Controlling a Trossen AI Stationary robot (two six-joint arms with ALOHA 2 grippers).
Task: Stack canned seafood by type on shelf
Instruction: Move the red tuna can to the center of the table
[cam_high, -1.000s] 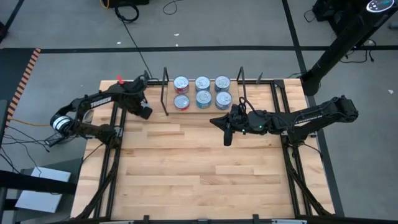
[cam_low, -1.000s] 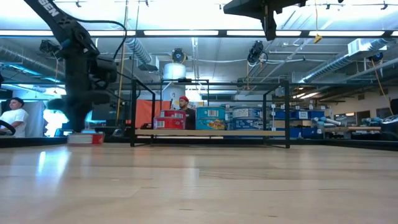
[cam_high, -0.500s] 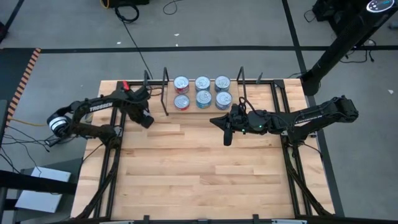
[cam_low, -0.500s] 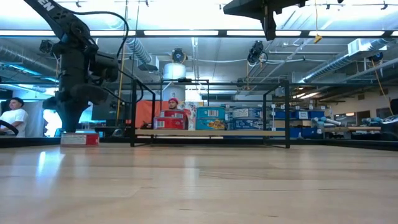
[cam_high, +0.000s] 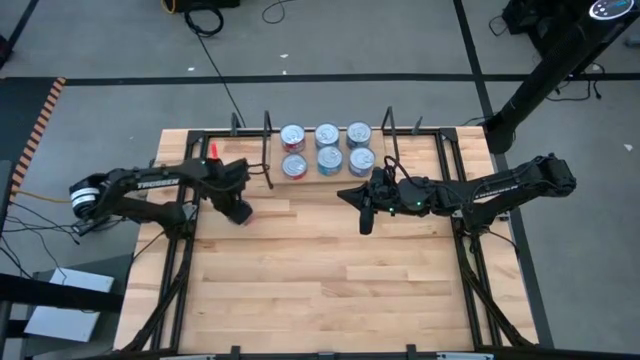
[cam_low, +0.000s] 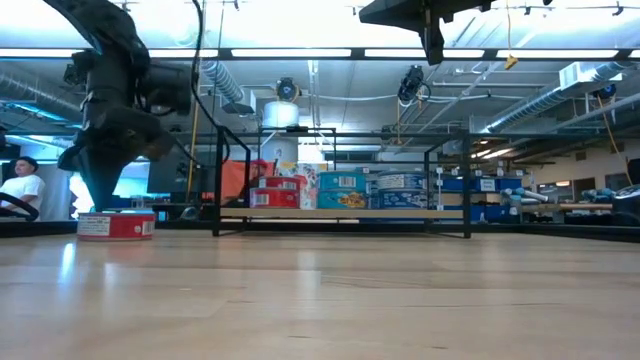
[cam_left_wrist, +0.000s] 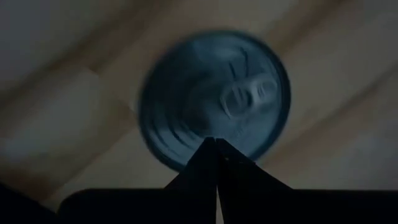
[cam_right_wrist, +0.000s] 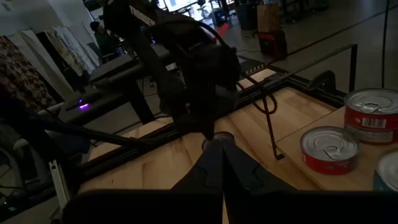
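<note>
A big workshop lies behind the butcher-block table (cam_high: 320, 270). The left gripper (cam_high: 240, 211) hangs low over a loose red tin (cam_low: 116, 225) on the table, left of the shelf (cam_high: 310, 172); whether its fingers grip, I cannot tell. The tin looks rigid, fairly heavy, slick-lidded: best pinched across its side wall. The shelf holds six tins (cam_high: 325, 148), red at its left. The right gripper (cam_high: 365, 214), fingers together, waits in front of the shelf's right half.

shiny metal tins (cam_high: 327, 148), light wood shelf (cam_low: 340, 213)

Left gripper (cam_high: 241, 212) low; right gripper (cam_high: 365, 218) raised, jaws together.
</note>
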